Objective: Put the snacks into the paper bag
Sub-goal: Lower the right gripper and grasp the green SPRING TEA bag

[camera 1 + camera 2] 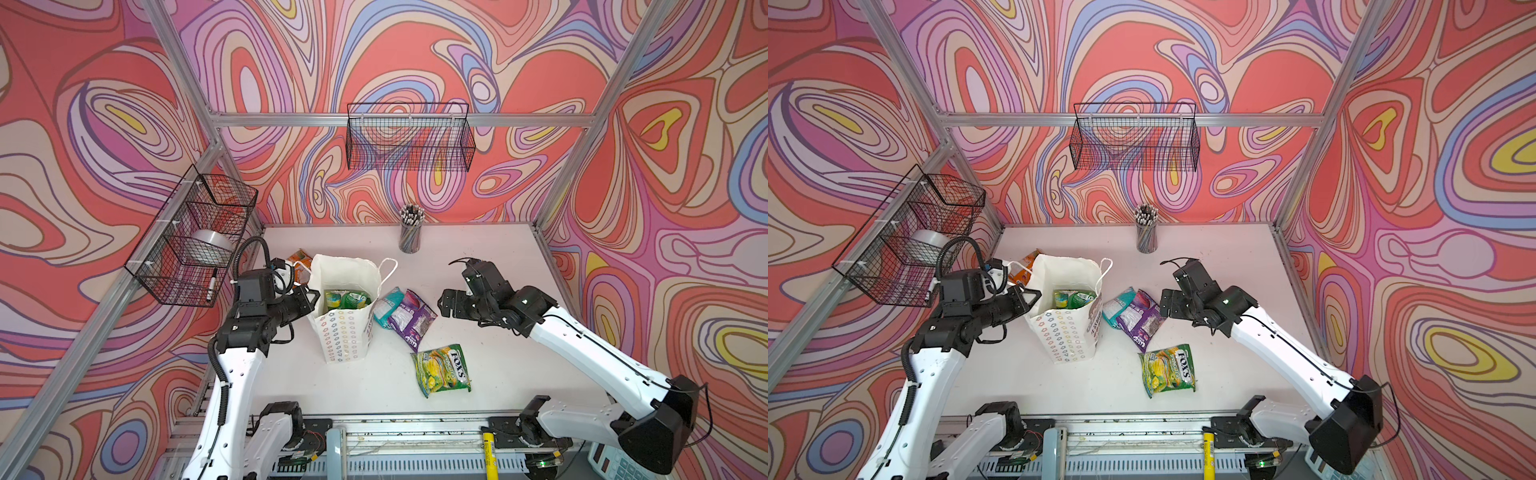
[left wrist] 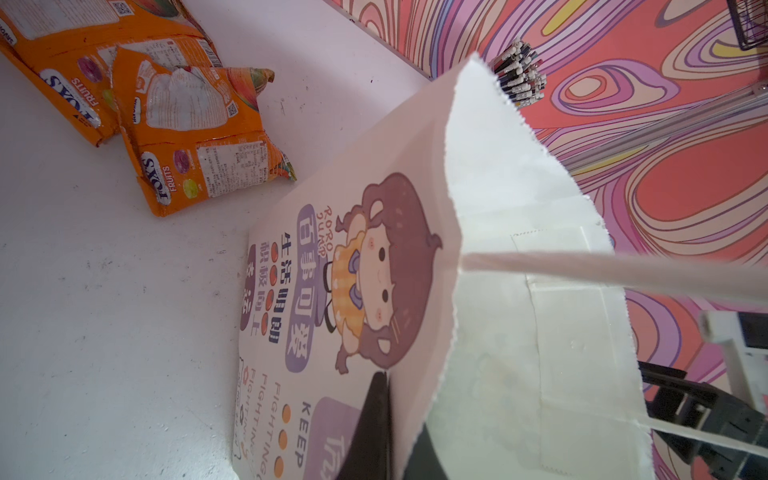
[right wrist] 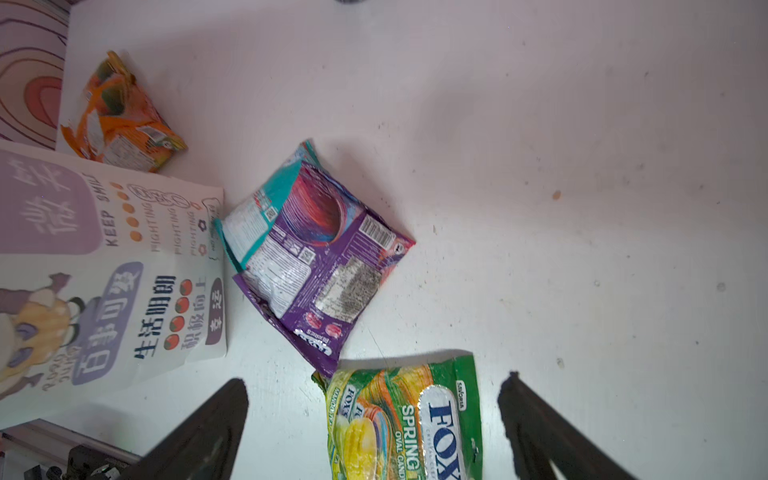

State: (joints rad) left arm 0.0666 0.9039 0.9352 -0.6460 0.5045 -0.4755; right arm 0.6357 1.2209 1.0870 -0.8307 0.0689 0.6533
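A white desk [image 1: 478, 353] carries candy pouches scattered around an upright paper bag [image 1: 343, 332].
In both top views the bag stands left of centre. Two orange pouches [image 2: 199, 137] lie behind it near the back-left corner. A teal pouch [image 1: 386, 305] and a purple pouch [image 1: 411, 318] overlap just beside its right side. A green FOX'S pouch [image 1: 442, 370] lies face up nearer the front edge. A mesh cup of pencils [image 1: 409, 237] stands well apart by the back wall. The desk surface is scuffed and speckled.

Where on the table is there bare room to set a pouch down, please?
Bare: the back strip between paper bag and pencil cup, and the front, between bag, green pouch and front rail. Crowded: teal pouch and purple pouch overlapping beside the bag; orange pouches behind it.
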